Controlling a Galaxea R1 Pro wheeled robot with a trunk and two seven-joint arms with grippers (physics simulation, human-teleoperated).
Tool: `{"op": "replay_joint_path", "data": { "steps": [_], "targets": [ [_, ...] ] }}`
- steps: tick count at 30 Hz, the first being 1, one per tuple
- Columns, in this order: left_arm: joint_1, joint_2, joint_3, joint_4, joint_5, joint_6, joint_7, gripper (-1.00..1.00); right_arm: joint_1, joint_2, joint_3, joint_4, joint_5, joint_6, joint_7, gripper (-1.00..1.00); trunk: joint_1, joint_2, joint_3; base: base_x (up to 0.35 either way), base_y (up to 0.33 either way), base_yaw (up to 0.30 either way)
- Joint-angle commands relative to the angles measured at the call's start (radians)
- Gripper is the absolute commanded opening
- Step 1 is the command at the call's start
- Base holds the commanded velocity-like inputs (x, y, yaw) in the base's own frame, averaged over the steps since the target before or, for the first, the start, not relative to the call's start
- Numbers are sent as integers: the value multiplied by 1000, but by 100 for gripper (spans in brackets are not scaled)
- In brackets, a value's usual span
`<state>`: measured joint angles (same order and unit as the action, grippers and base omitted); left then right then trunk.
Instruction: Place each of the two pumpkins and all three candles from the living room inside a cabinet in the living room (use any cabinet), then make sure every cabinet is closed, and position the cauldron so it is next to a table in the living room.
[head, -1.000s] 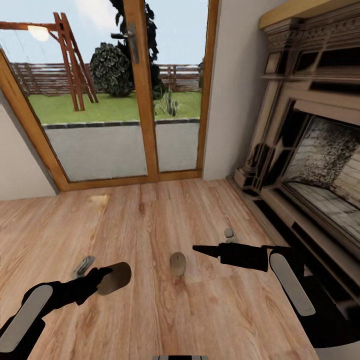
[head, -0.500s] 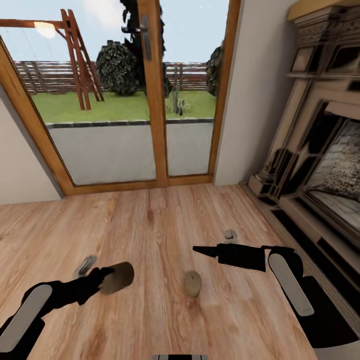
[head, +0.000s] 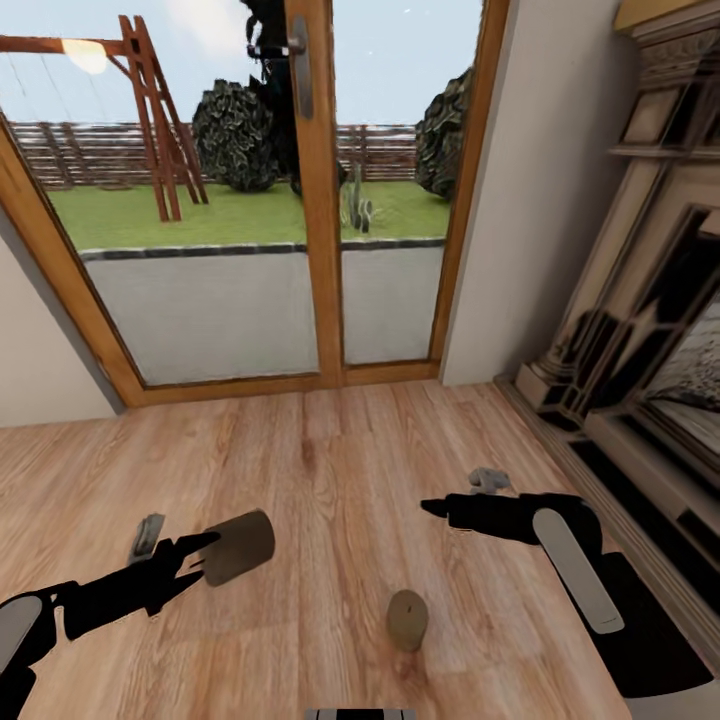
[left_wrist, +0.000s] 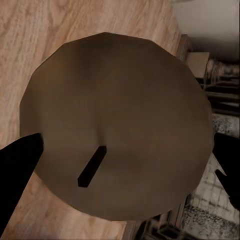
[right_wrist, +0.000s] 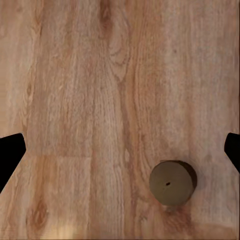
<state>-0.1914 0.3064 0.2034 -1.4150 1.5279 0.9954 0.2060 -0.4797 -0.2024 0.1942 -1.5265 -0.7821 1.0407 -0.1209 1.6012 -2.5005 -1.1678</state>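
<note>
A greyish-tan candle (head: 235, 547) lies sideways in my left gripper (head: 205, 555), which is shut on it above the wood floor. In the left wrist view this candle's (left_wrist: 117, 132) round end with its dark wick sits between the two black fingertips (left_wrist: 17, 165). A second candle (head: 407, 619) stands upright on the floor between the arms, close to my base. My right gripper (head: 435, 510) hovers open above the floor. In the right wrist view its fingers (right_wrist: 10, 150) are spread wide, with that candle (right_wrist: 172, 182) off to one side below the gripper (right_wrist: 120, 152).
A wood-framed glass patio door (head: 320, 200) stands ahead, with a garden beyond it. A large carved fireplace (head: 650, 350) with a raised hearth runs along the right. A plain wall (head: 40, 350) closes the left side. Wood floor (head: 330, 450) stretches up to the door.
The whole view has shifted, so the camera moved: door and fireplace slid right, and the floor candle now lies nearer and lower. The left gripper still holds its candle.
</note>
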Motion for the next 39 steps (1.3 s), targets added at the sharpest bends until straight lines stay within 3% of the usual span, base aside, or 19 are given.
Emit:
{"op": "replay_joint_path", "data": {
  "steps": [1,6,12,13,17,32,39],
  "targets": [
    [2,2,3,0,19,3,1,-100,-1,-1,3,1,-11,2,-28,100,0,0,-1,335,85,0],
    [8,3,6,3,21,5,-11,-100,-2,4,5,32,-15,3,-54,100,0,0,-1,255,48,0],
    [10,4,7,3,89,3,-12,-100,-2,48,42,175,-14,4,-65,100,0,0,-1,33,5,0],
    [10,5,7,4,99,3,-12,-100,-2,69,50,193,-14,4,-113,100,0,0,-1,-1,6,0],
    [10,5,8,7,105,3,-11,-100,-2,91,55,202,-23,4,-214,100,0,0,-1,-84,131,0],
    [10,5,8,4,109,4,-11,-100,-2,98,56,237,-17,-1,-247,100,0,0,-1,-21,84,0],
    [10,5,8,4,112,4,-11,-100,-2,98,57,240,-13,-7,-246,100,4,-2,-28,0,0,0]
  ]
}}
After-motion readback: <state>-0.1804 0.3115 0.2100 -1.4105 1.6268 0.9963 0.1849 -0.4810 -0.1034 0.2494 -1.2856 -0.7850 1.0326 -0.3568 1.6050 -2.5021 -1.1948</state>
